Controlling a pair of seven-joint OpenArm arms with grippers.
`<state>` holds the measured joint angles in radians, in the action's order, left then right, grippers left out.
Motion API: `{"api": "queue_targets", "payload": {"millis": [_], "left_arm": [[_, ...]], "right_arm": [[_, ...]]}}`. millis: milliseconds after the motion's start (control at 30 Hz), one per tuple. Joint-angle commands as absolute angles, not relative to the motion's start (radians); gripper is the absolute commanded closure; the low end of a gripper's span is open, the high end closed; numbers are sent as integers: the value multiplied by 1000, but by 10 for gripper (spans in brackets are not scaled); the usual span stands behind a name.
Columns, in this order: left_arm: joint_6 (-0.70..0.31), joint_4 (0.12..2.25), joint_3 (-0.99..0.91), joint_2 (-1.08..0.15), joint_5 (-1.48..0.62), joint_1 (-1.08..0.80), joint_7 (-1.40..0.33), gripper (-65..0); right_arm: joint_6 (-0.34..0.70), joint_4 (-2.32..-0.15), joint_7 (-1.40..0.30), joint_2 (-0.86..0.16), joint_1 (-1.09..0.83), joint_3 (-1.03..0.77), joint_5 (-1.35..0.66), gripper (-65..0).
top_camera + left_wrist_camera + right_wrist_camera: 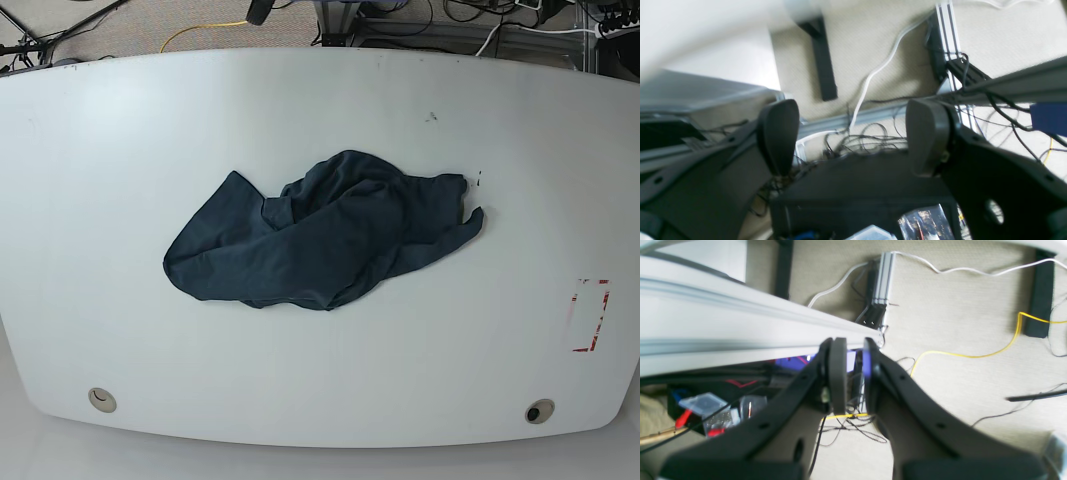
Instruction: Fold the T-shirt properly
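A dark navy T-shirt (pixel 320 245) lies crumpled in a heap near the middle of the white surface (pixel 120 130), its cloth bunched and twisted, one rounded lobe spread toward the left of the base view and a narrower end trailing to the right. No sleeve, hem or collar is laid flat, and no fold line shows; by the look of it the folding has not begun, and everything remains to be done: spreading the garment out, squaring it, then folding it.

Neither arm appears over the surface in the base view. Both wrist cameras look down past the edge at carpeted floor (pixel 957 323), cables and aluminium framing (the left wrist picture is smeared, so detail there is uncertain). The left pincer (pixel 853 136) stands with its two pads well apart and nothing between them. The right pincer (pixel 850 373) has its pads drawn nearly together, a narrow gap left, gripping nothing. Both are well apart from the shirt. A red marking (pixel 592 315) sits near the surface's right edge in the base view.
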<state>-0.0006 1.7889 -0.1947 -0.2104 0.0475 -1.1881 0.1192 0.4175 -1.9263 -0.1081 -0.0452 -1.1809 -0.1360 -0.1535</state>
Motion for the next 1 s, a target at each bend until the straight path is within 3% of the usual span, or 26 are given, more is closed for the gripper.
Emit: {"api": "queue_targets", "payload": {"millis": [0, 200, 767, 867, 967], "left_arm": [[2, 1870, -222, -213, 45, -1211, 145, -458], [2, 1965, -262, -213, 45, -1205, 145, -458], [-1, 1991, -249, -222, 15, -949, 145, -468], [-1, 1989, -249, -222, 15, -908, 145, -521], [-1, 1988, -243, -222, 13, -880, 145, -593]], "right_arm": [[420, -2008, -122, -47, -1205, -145, -162, -78], [351, -2032, -131, -18, -1191, -182, -154, -78], [351, -2032, -116, -15, -960, -217, -154, -89], [351, -2031, -117, -15, -912, -216, -154, -106], [351, -2028, -119, -15, -875, -216, -154, -200]]}}
